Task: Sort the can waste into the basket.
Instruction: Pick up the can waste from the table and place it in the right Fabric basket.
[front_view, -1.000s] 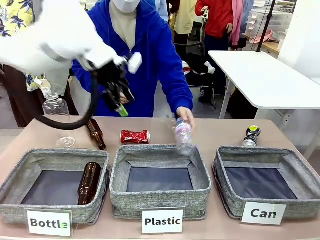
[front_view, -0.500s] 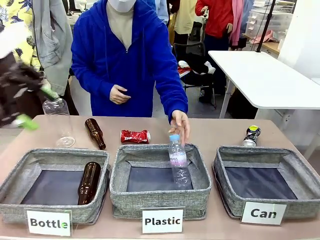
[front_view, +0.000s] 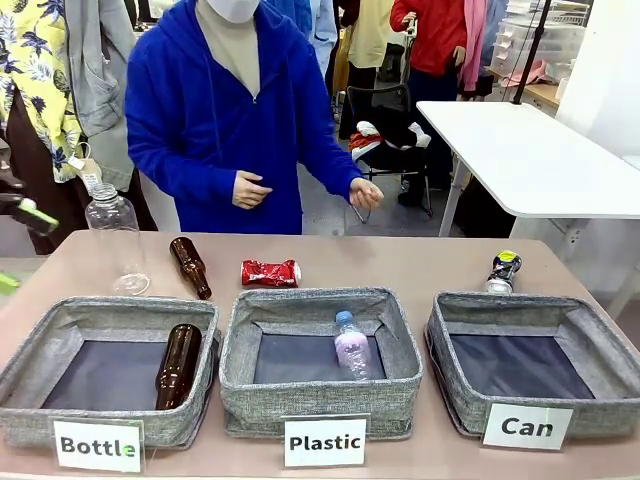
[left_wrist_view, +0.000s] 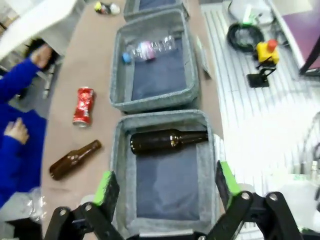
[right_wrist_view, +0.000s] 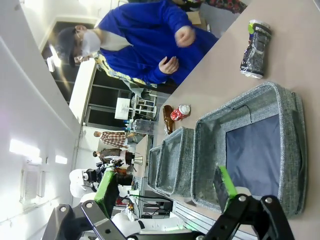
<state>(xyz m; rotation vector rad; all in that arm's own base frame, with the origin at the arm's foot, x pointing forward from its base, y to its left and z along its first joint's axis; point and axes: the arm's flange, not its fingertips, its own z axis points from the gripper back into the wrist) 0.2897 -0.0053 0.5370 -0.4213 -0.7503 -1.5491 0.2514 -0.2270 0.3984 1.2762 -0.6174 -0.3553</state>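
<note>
Lying on the table (front_view: 420, 262) beyond the middle basket (front_view: 238, 385), the red can (front_view: 270, 272) is seen, and the black can (front_view: 503, 271) is found at the far edge of the "Can" basket (front_view: 450, 385), outside it. The left gripper (left_wrist_view: 165, 182) and the right gripper (right_wrist_view: 165, 185) are both held with fingers spread wide, and nothing is gripped.

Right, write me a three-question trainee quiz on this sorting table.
1. True or false: the red can lies on the bare table.
2. What lies in the Plastic basket? A a paper cup; B a clear plastic bottle; C nothing.
3. Fill in: the black can sits just behind the basket signed ___.
Key: 1 true; 2 B; 3 Can.
</note>
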